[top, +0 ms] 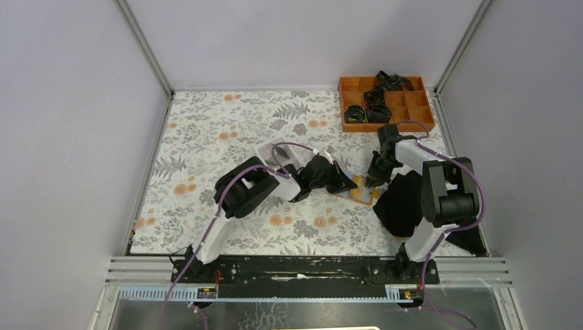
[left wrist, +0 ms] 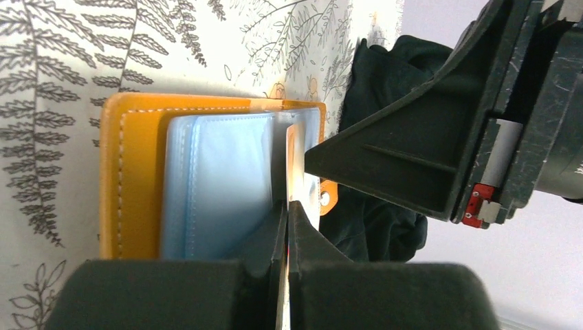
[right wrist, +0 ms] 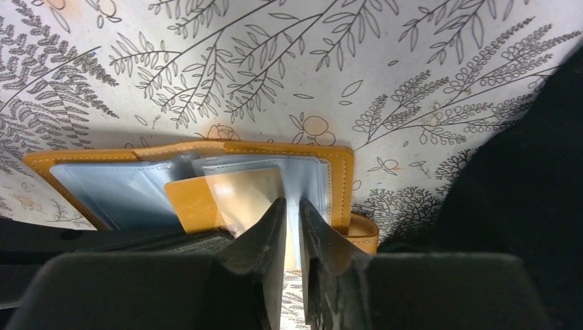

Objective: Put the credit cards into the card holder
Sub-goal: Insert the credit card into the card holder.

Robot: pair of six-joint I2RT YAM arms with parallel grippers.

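Observation:
The card holder (top: pixel 363 192) lies open on the patterned cloth between both grippers; it is orange-tan with pale blue clear sleeves (left wrist: pixel 220 185). My left gripper (left wrist: pixel 287 206) is shut on a thin credit card (left wrist: pixel 295 158), seen edge-on, whose far end reaches among the sleeves. In the right wrist view this card (right wrist: pixel 196 203) looks orange-tan and sits partly under a clear sleeve. My right gripper (right wrist: pixel 293 203) stands over the holder's right half (right wrist: pixel 340 179), its jaws a narrow gap apart with a pale blue sleeve edge (right wrist: pixel 294 185) between them. From above, the left gripper (top: pixel 347 182) and right gripper (top: pixel 373 180) almost meet.
A black cloth (top: pixel 402 203) lies just right of the holder, under the right arm. An orange compartment tray (top: pixel 357 128) with dark bands in it stands at the far right. Grey walls and metal rails bound the table.

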